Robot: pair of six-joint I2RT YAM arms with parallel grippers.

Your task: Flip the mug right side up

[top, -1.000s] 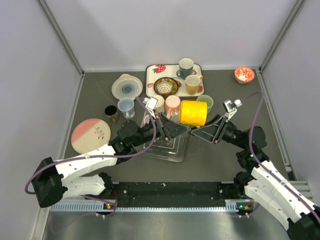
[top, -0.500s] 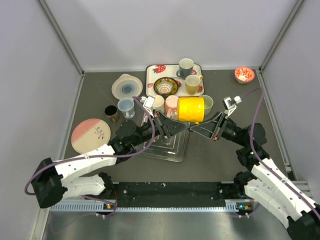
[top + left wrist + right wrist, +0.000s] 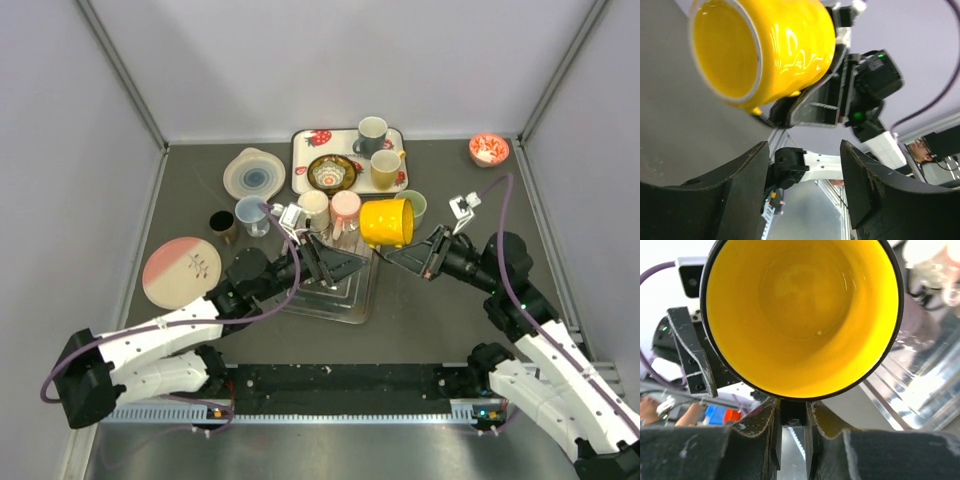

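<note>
Having been released by the opening left gripper [image 3: 335, 262], the yellow mug [image 3: 387, 222] is being held sideways above the table [image 3: 440, 320] by the right gripper [image 3: 412, 256] alone, clamped on its handle, uprighting still pending.

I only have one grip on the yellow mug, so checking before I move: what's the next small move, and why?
Probably roll the right gripper so the yellow mug tips mouth up. It is shut on the mug, which hangs on its side, mouth toward that wrist. The left gripper stands open, apart from it, so it should not block the turn.
</note>
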